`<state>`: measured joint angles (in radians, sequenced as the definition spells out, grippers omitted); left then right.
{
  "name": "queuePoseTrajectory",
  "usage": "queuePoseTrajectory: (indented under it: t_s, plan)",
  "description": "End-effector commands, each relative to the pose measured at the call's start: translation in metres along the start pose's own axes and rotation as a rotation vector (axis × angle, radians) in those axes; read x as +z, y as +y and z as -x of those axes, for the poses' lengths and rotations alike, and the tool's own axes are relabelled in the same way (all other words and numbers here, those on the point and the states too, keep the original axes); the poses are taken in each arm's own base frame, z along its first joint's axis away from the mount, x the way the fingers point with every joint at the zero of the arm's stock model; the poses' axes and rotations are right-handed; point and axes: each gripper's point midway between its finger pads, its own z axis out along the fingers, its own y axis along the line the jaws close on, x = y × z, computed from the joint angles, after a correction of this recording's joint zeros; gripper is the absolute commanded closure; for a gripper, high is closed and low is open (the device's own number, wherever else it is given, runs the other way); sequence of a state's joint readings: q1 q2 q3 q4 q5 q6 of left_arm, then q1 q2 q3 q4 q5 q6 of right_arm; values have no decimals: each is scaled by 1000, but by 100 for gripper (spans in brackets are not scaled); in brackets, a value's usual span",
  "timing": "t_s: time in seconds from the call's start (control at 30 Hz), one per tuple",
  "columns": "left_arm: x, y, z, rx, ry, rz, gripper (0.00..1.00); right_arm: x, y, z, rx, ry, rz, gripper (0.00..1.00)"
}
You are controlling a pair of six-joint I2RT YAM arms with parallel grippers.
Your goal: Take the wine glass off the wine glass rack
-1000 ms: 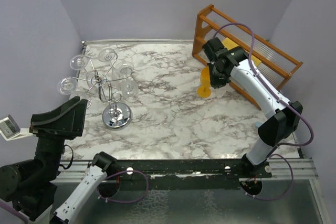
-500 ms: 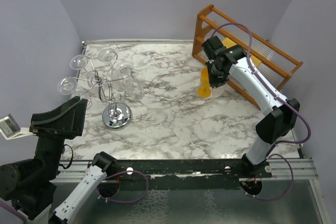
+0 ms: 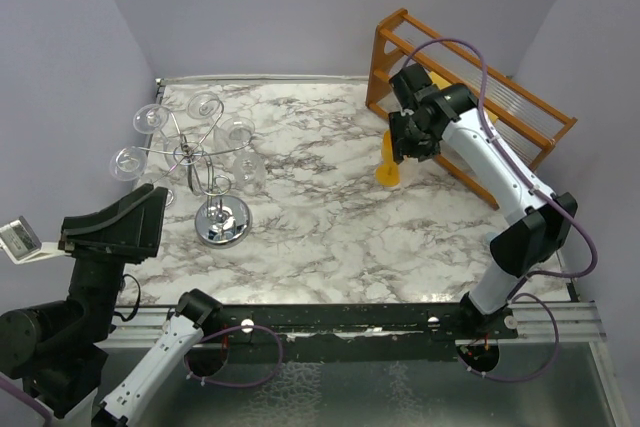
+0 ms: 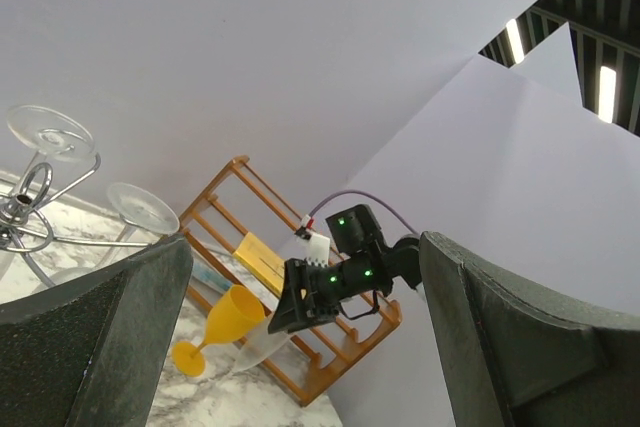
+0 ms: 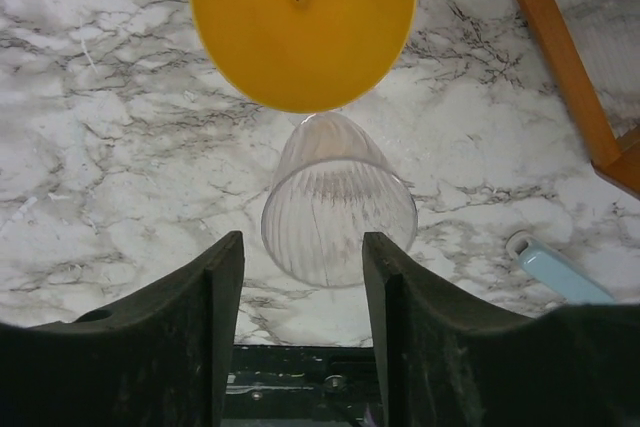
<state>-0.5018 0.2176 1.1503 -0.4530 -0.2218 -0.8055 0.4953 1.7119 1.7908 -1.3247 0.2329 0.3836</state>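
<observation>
Clear wine glass (image 5: pixel 338 202), off the wine glass rack (image 3: pixel 222 219), at the table's (image 3: pixel 330 207) 3 o'clock side. Its mouth faces the right gripper (image 5: pixel 303 242), which we see parted. Its long axis runs straight up. The wooden shelf (image 3: pixel 470 97) crowds 1 o'clock, and the yellow goblet stands at 9 o'clock. The left gripper (image 4: pixel 302 245) gapes.
</observation>
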Motion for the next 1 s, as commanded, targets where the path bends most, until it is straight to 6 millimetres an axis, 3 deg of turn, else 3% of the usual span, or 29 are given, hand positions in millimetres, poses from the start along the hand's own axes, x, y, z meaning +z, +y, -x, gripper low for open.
queuePoseTrajectory:
  t_s: [0.0, 0.17, 0.27, 0.53, 0.8, 0.97]
  plan:
    - [0, 8, -4, -14, 12, 33, 1, -52, 1, 25, 18, -170, 104, 45]
    - [12, 11, -18, -18, 84, 79, 1, -89, 7, 28, 19, -325, 234, 23]
    - [21, 16, -31, -10, 155, 125, 1, -101, 15, 25, 10, -435, 329, 15]
    - [42, 38, -65, 59, 339, 279, 1, -129, 44, 19, -16, -685, 602, 10]
    - [64, 51, -63, 141, 371, 410, 4, -121, 53, 17, -60, -702, 645, 9]
    - [84, 65, -75, 226, 430, 480, 5, -113, 53, 8, -80, -688, 642, 9]
